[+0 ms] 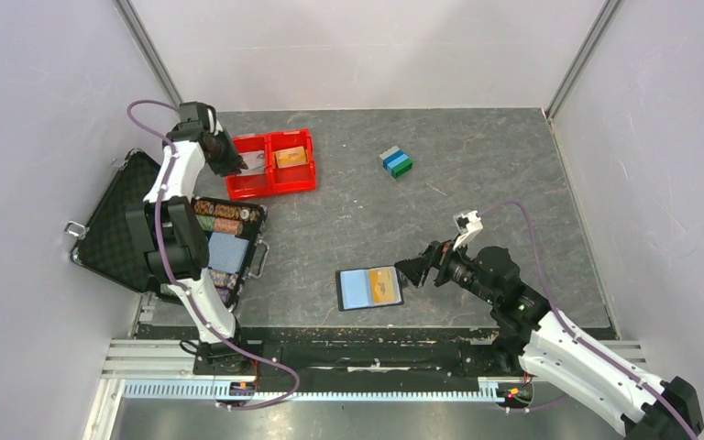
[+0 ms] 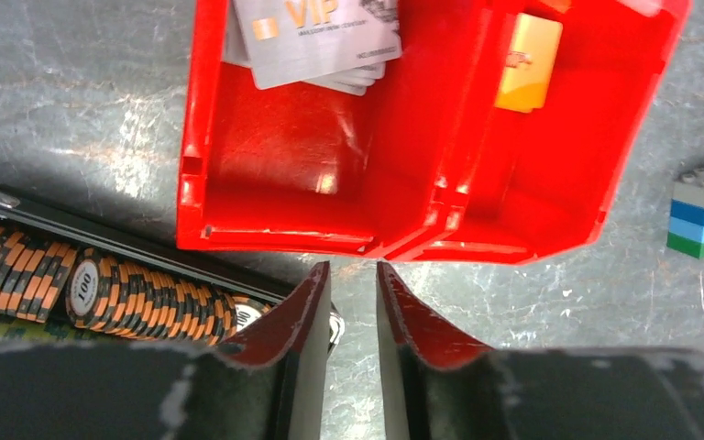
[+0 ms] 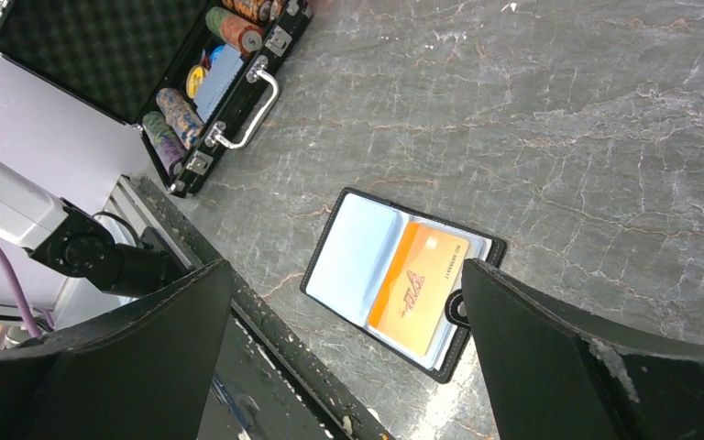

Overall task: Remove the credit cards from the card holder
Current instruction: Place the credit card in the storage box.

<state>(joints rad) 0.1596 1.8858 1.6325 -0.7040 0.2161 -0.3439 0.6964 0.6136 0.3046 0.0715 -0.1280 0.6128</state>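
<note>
**Top external view**
- Card holder [image 1: 369,289]: lies open and flat on the table [image 1: 477,211] at six o'clock, near the front edge.
- Orange card [image 1: 385,290]: sits in the holder's right half.
- Right gripper [image 1: 404,269]: just beside the holder's three o'clock edge, not touching it, jaws spread.
- Left gripper [image 1: 236,166]: at ten o'clock, over the red tray [image 1: 270,137].
- Credit cards [image 1: 255,162]: whitish-grey ones in the tray's left compartment, an orange one in its right compartment.
- Black case [image 1: 115,229]: open at nine o'clock, holding poker chips [image 1: 225,218].
- Blocks [image 1: 396,162]: stacked at twelve o'clock, well apart from the tray.

**Left wrist view**
- Left gripper [image 2: 353,268]: jaws apart by a narrow gap, nothing between them, and the tray's near wall lies just beyond the tips.
- Credit cards [image 2: 316,37]: a fanned grey stack at eleven o'clock, and an orange one at one o'clock in the neighbouring compartment.

**Right wrist view**
- Right gripper [image 3: 346,266]: jaws wide apart and holding nothing.
- Card holder [image 3: 348,247]: seen between the fingers on the table below, with a blue-grey pocket on one half and the orange card [image 3: 419,289] on the other.
- Black case [image 3: 73,55]: at eleven o'clock.
</note>
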